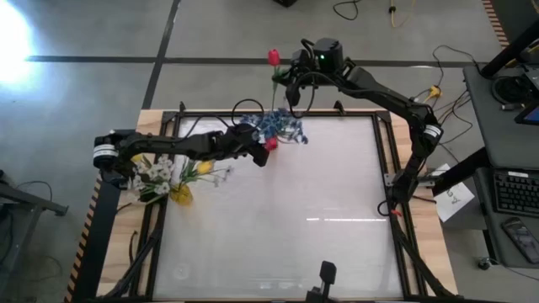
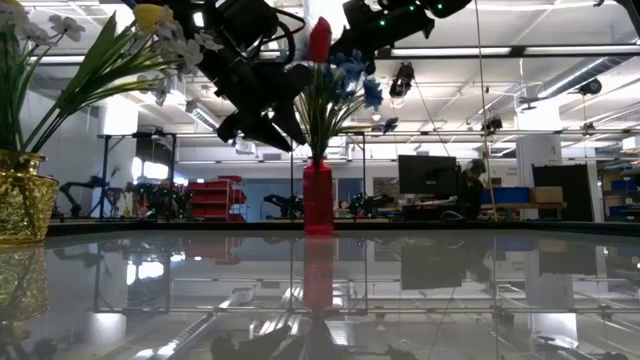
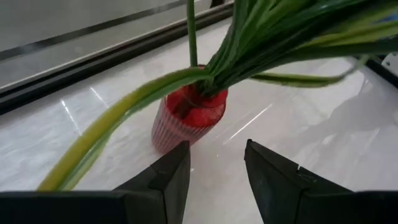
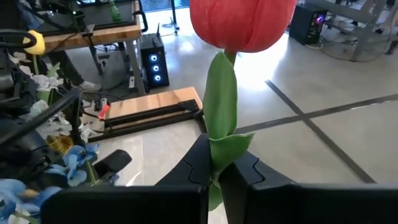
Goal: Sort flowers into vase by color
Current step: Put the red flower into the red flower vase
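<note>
A red vase [image 3: 186, 118] stands on the white table near its far edge and holds blue blossom clusters [image 1: 278, 126] on green stems. My left gripper [image 3: 214, 168] is part open and tilted downward, just short of the vase, touching nothing. In the high view the left gripper [image 1: 257, 154] sits beside the red vase [image 1: 270, 145]. My right gripper [image 4: 221, 171] is above the vase, shut on a red tulip [image 4: 239, 22]. In the low view the red tulip [image 2: 320, 40] rises over the red vase [image 2: 318, 195]. A gold vase [image 1: 181, 195] at the left edge holds yellow tulips and white sprays [image 1: 156, 172]. My right gripper pinches the red tulip's green stem [image 4: 217, 155] between its two fingers, just under the leaf and a short way below the bloom. The fingers lie across the stem. The bloom stands upright above them; the gripper hides where the stem's lower end goes.
A black frame rail [image 1: 253, 114] runs along the table's far edge behind the red vase. The gold vase [image 2: 20, 195] stands near the left arm's base. The white tabletop [image 1: 320, 210] stretches from the vases to the near and right edges.
</note>
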`<state>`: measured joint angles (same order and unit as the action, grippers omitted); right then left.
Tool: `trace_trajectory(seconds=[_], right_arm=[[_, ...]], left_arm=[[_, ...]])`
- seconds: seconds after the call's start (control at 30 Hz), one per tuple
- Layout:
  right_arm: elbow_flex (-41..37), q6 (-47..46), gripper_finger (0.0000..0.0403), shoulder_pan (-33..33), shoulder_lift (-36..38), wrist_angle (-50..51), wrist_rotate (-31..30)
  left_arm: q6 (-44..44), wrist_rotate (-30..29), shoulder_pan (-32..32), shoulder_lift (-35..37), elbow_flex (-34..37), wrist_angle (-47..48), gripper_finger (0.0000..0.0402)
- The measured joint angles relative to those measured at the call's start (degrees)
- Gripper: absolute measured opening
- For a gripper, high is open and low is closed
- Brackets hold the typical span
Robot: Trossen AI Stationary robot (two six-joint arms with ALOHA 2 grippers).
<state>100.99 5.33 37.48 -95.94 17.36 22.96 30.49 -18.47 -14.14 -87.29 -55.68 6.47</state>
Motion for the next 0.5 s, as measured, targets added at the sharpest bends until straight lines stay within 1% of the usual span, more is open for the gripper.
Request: trace_trajectory(seconds=[0.2, 0.37, 0.5], right_arm=[[0.0, 1.2, 0.0012, 0.1, 0.0, 0.0, 0.1], [0.0, 2.0, 0.0012, 0.1, 0.0, -0.6, 2.6], [0.0, 2.1, 0.0012, 0.1, 0.0, -1.2, 3.1]], left_arm=[[0.2, 0.0, -1.0, 0.0, 0.0, -1.2, 0.0141], [0.3, 0.0, -2.5, 0.0, 0.0, -2.0, 0.0141], [0.6, 0.0, -4.1, 0.0, 0.0, -2.6, 0.0141]])
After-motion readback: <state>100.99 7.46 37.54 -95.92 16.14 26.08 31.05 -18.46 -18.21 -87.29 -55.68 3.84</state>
